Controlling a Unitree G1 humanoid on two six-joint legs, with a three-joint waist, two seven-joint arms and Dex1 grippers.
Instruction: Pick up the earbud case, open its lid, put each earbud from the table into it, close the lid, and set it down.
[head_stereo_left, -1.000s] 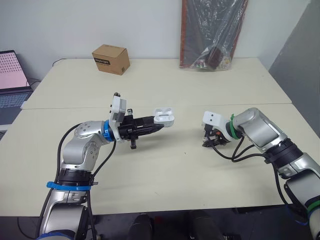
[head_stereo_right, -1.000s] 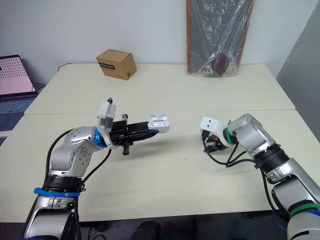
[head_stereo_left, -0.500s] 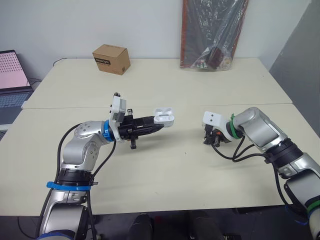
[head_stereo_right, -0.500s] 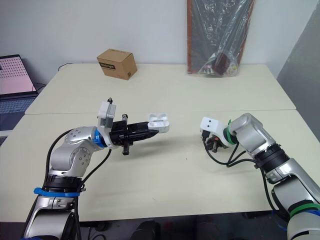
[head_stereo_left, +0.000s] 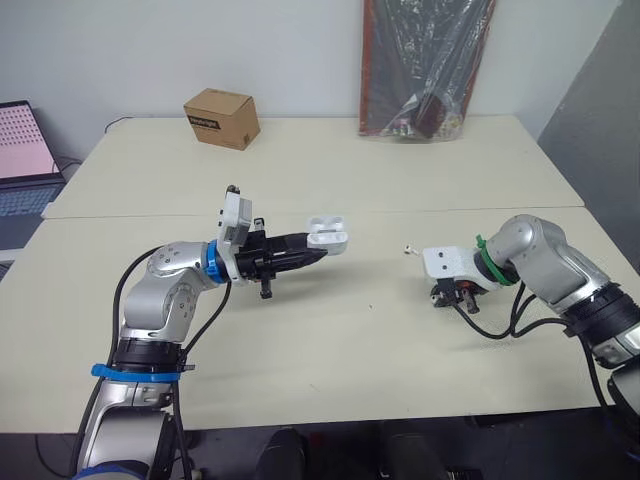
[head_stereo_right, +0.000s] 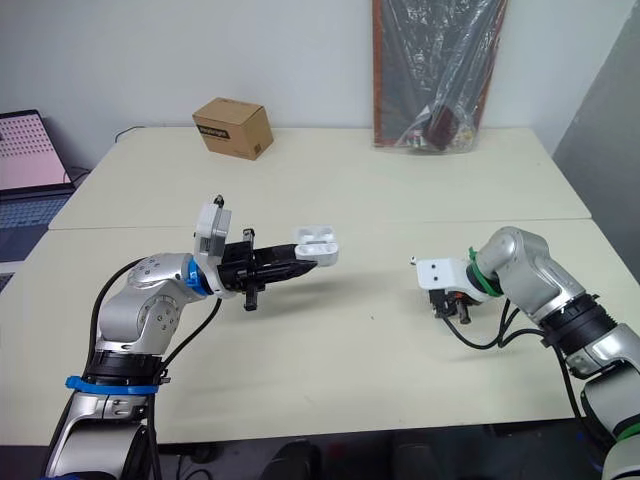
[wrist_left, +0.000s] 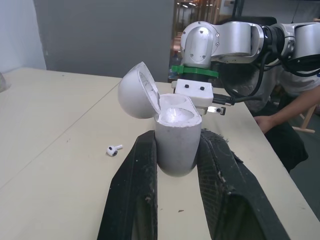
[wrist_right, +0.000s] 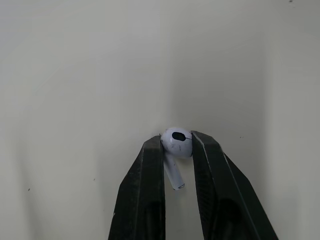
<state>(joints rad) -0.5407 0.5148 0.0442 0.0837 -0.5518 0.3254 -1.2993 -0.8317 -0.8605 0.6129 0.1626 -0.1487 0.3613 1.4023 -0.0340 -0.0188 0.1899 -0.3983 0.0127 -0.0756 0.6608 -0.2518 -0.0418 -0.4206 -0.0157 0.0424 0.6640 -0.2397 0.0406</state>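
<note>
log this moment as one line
left hand: shut on case, lid open, above table | right hand: shut on earbud | second earbud: on table | next: likely earbud into case

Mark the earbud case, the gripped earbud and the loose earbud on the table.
earbud case (wrist_left: 175, 145): left wrist view, front of its body, below the open lid.
gripped earbud (wrist_right: 176, 142): right wrist view, its rounded head.
loose earbud (wrist_left: 114, 150): left wrist view, its middle.

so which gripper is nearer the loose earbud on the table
Right. The right gripper, shut on the other earbud, is just beside the loose earbud; the left gripper, holding the open earbud case, is farther off.
</note>
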